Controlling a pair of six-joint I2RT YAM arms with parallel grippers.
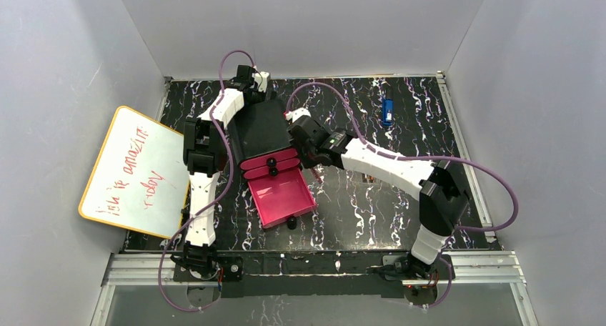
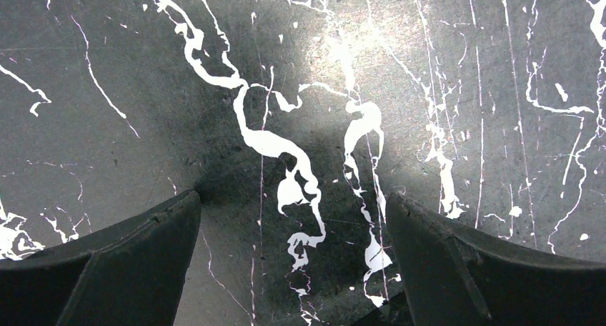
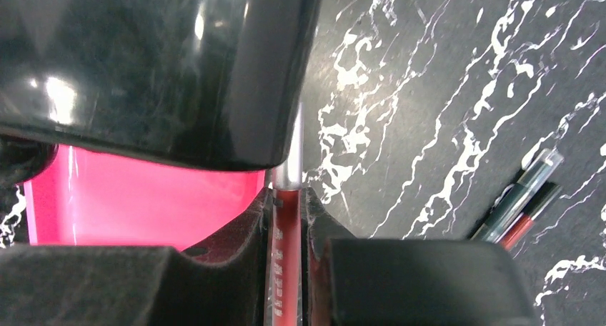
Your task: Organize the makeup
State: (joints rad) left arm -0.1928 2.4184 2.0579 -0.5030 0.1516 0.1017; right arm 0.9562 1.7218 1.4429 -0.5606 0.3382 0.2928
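Holding: the right gripper (image 3: pixel 289 222) was closed to a narrow gap on a thin dark-red stick (image 3: pixel 288 269) — the stick ran lengthwise between the two fingers, and its silver end poked out past the fingertips.
Stick's place: it was off the table, just beside the right side of the black box (image 3: pixel 143 68), close to a glossy rounded corner. Whether the silver end touched the box could not be told.
Drawer: a pink drawer (image 1: pixel 282 197) stood pulled out from the front of the box, toward the arm bases, with its pink floor showing.
Other makeup: two more sticks (image 3: pixel 522 208) lay side by side on the table, off to the right in the right wrist view — one dark with a clear cap, one black with a red end.
Left gripper: the left gripper (image 2: pixel 293 204) was spread wide with nothing between its fingers, above the black, white-veined table (image 2: pixel 429 90). From overhead it sat at the far side of the box.
Elsewhere: a whiteboard (image 1: pixel 136 172) with red handwriting leaned at the table's left edge. A small blue object (image 1: pixel 387 111) lay toward the far right, well apart from the box.
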